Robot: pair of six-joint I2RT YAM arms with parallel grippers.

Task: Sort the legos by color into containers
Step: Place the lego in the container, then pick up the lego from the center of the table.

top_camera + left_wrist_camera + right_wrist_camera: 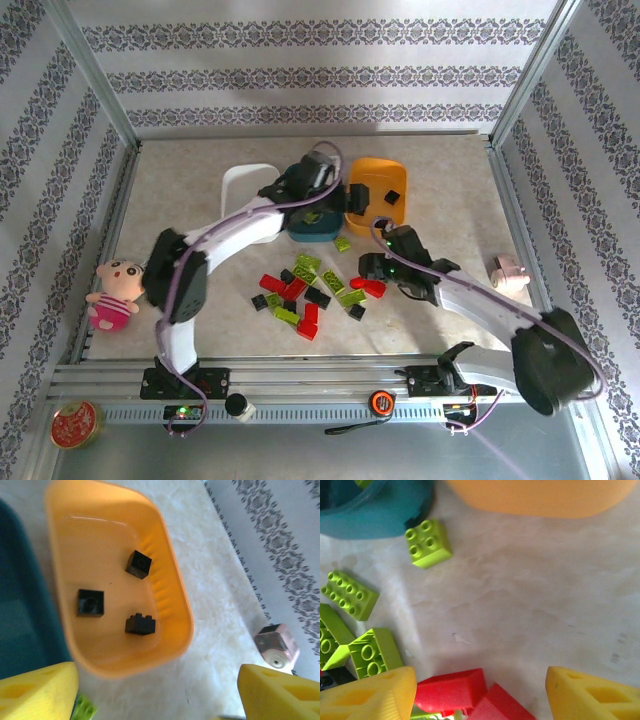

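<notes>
Your left pincer (157, 690) is spread near the shallow orange plastic tub (100, 555), long axis upper-left to lower-centre; right pincer (480, 687) spread too.

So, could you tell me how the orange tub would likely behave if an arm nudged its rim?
The orange tub looks thin-walled and shallow, so probably light; it would likely slide on the smooth table rather than tip. Its three black bricks lie loose and may well skitter about.

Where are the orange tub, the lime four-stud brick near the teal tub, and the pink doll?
orange tub (172, 587), left wrist view, right inner wall.
lime four-stud brick (427, 542), right wrist view, studded top.
pink doll (118, 278), top external view, face.
</notes>
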